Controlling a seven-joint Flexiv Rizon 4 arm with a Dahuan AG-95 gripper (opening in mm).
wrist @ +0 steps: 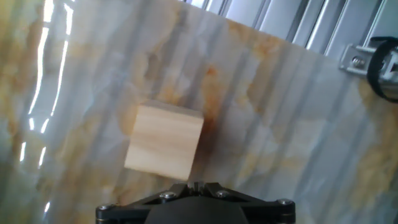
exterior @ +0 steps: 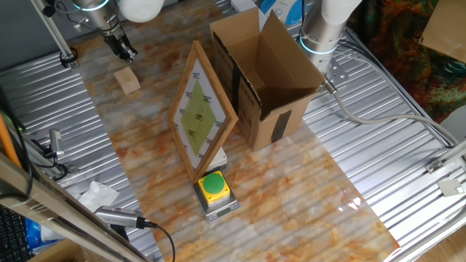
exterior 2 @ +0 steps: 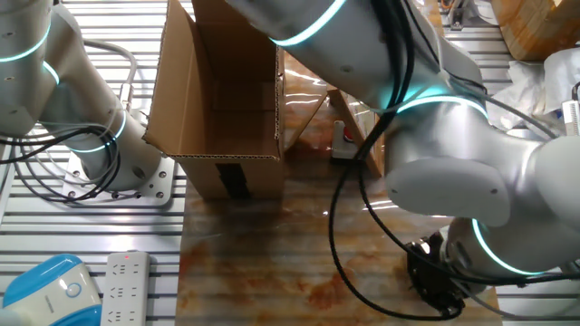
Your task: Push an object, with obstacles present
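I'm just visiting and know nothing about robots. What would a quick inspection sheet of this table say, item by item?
Surface: marbled orange-white tabletop with glossy reflections, set on ribbed metal.
Job's things: small wooden cube lying flat near the far left edge; open cardboard box with black tape; framed white board with a yellow-green diamond standing on edge beside the box; green button on a grey base in front of the board.
Clutter: crumpled white paper off the tabletop.
Tool: tool just behind the cube, fingers together; not touching it.
Cables: black cable at the near left; grey hose on the right.
Surroundings: power strip and a second robot base.
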